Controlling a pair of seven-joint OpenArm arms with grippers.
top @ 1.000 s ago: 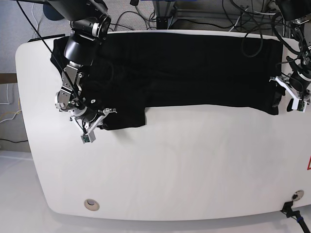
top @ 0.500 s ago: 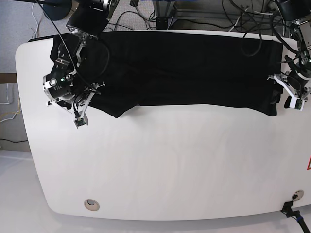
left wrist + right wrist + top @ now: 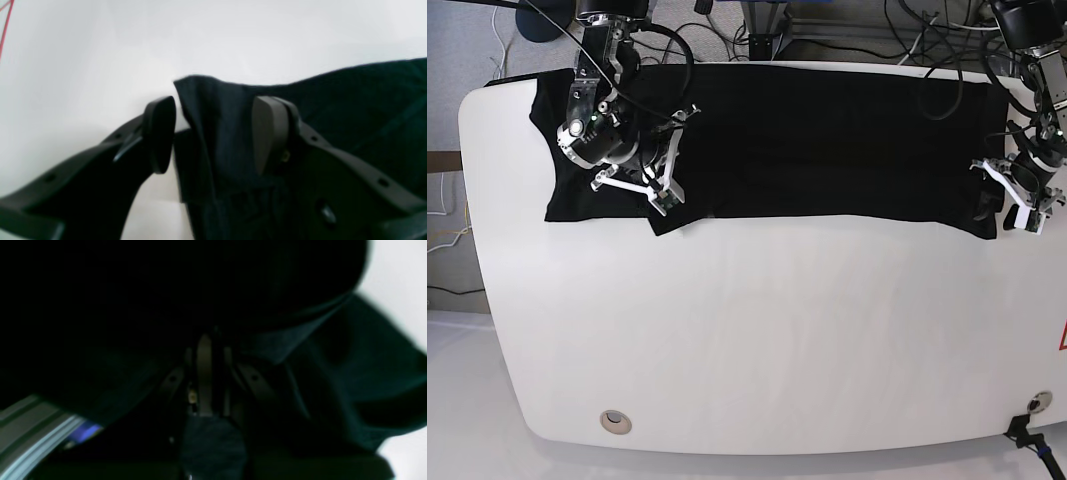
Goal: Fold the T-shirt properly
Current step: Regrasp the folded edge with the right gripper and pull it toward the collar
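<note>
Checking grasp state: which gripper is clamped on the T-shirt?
The right gripper, jaws shut on the T-shirt; the left gripper merely straddles its edge, open.

Robotics lab or test bench, not a home. White rounded table [image 3: 757, 340] serves as the work surface, with a round cable grommet [image 3: 615, 421] set into its near edge. Loose black cables [image 3: 927, 40] and grey metal frame legs [image 3: 762, 25] crowd the floor behind it. Two arms with wrist cameras are mounted at the back. Grey carpet [image 3: 457, 50] lies beyond, and a red mark [image 3: 1062, 340] sits at the table's edge
</note>
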